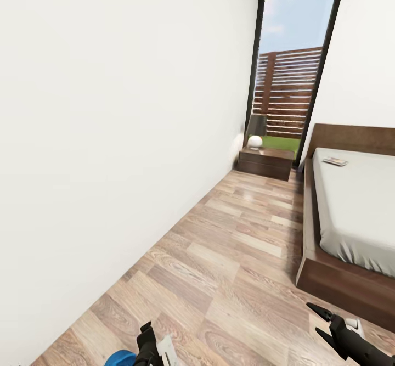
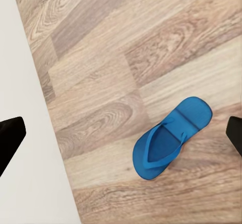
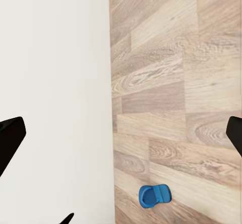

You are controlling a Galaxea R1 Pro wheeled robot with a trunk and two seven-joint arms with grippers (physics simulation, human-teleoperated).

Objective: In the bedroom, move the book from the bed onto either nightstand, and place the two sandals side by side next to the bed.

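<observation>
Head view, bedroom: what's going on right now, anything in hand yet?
Nothing is held. Both grippers, left and right, hang open over the wood floor. One blue sandal lies on the planks under the left gripper, near the white wall. The book sits on the bed, the nightstand beyond.

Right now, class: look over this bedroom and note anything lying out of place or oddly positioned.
One blue sandal lies alone on the wood floor close to the white wall, across the floor from the bed, with no partner beside it. A book sits on the mattress near the headboard rather than on the nightstand.
</observation>
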